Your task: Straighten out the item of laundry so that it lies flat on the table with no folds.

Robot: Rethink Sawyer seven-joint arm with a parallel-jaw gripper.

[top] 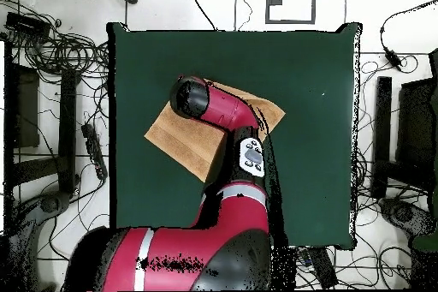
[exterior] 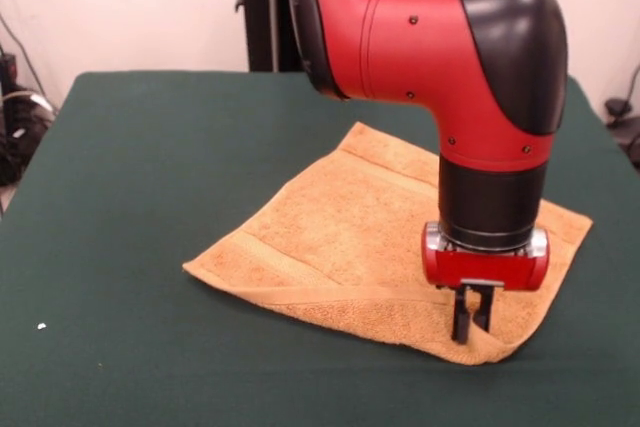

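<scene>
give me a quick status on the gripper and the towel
Gripper down at the folded front edge of the towel, nearly shut. Towel not flat: front strip doubled over. Nothing else on the table.

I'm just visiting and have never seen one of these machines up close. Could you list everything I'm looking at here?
towel: one, golden-orange terry cloth, lying at an angle on the table, its near edge folded over in a strip.
table: one, dark green top, much wider than the towel.
white speck: one, on the table near its front left corner in the front view.
cables: many, black, on the floor round the table.
robot arm: one, red and black, reaching down over the towel.
gripper: one, black fingers under a red wrist, closed down on the towel's folded near edge.
</scene>
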